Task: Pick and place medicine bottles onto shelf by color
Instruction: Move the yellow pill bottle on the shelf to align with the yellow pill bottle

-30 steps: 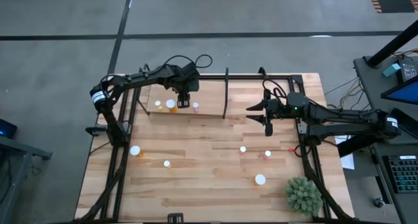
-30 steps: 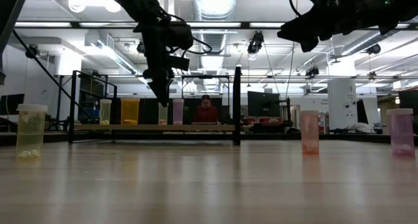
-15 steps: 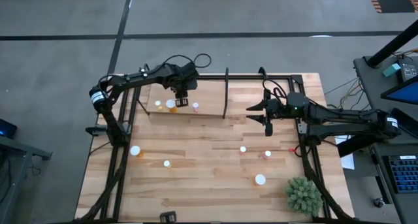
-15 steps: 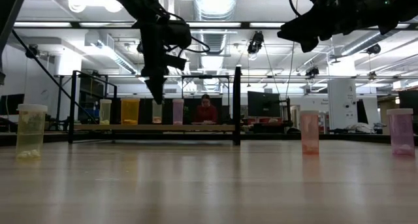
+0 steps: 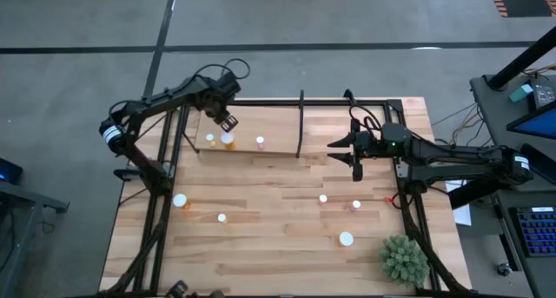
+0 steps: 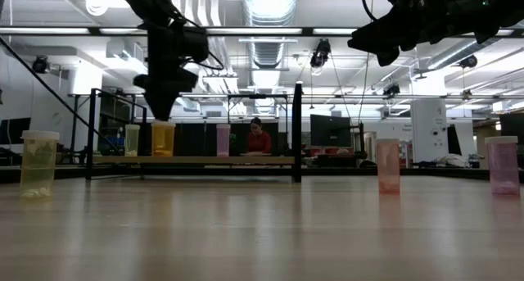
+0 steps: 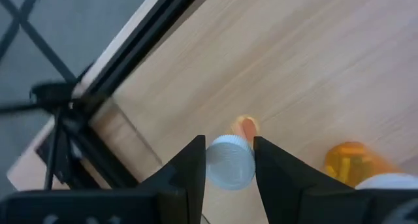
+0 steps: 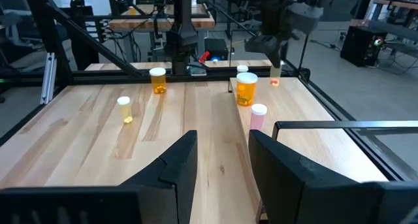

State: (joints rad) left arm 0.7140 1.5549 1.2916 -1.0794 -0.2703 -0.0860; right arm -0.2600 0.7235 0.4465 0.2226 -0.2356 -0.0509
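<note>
My left gripper (image 5: 224, 120) is over the left part of the shelf (image 5: 278, 135), a pale board with a thin black post (image 5: 301, 124). It is shut on a tiny clear bottle (image 8: 274, 77) with a white cap and orange-pink content at its bottom. Three bottles stand on the shelf on their bases: a small yellowish one (image 5: 210, 139), a large orange one (image 5: 228, 140) and a small pink one (image 5: 260, 142). My right gripper (image 5: 344, 156) hovers open and empty right of the post. My left gripper pinches the bottle's top end, at the white cap (image 7: 228, 160), between its two fingers. The fingers come from above, pointing down. The bottle stays upright below them, its base (image 7: 245, 127) over the shelf board. Whether the base touches the board, I cannot tell.
Loose bottles stand on the tabletop: a large one (image 5: 180, 200) and a small one (image 5: 221, 217) at the near left, and three more (image 5: 322, 198) (image 5: 355, 205) (image 5: 346, 239) at the near right. A green spiky plant (image 5: 404, 259) stands at the near right corner.
My left gripper has gone along the shelf toward the table's left edge and a little toward the far edge, taking the small bottle with it, still upright. It now stands beside the orange bottle. The bottles on the shelf have stayed in place.
</note>
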